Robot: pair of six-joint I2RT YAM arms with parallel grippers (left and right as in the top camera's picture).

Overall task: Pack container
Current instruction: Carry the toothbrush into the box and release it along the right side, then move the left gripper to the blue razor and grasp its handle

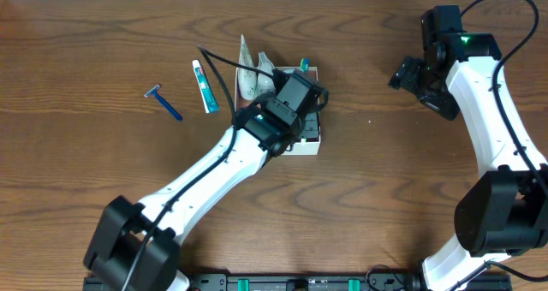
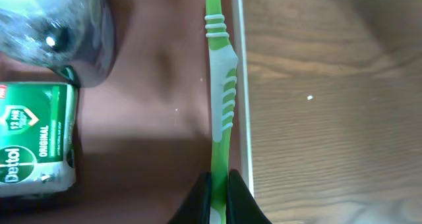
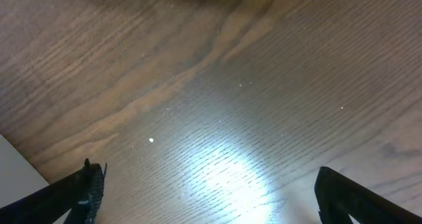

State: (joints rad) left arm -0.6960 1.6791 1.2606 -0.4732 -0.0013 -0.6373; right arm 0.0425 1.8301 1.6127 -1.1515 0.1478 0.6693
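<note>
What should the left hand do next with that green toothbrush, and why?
Probably open its fingers and let go. The left hand is pinched shut on the green toothbrush, which appears to be above the container, along its white wall and apart from the Dettol soap. It seems to be above where it belongs, so releasing looks like the sensible small step.

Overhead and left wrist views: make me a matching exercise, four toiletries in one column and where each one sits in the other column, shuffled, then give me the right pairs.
1 green plastic toothbrush
2 blue disposable razor
3 green Dettol soap box
4 white toothpaste tube

A on the wooden table, farthest left
B inside the white-walled container, ungripped
C held by the left gripper, along the container wall
D on the table, between razor and container

Pairs: 1-C, 2-A, 3-B, 4-D
</note>
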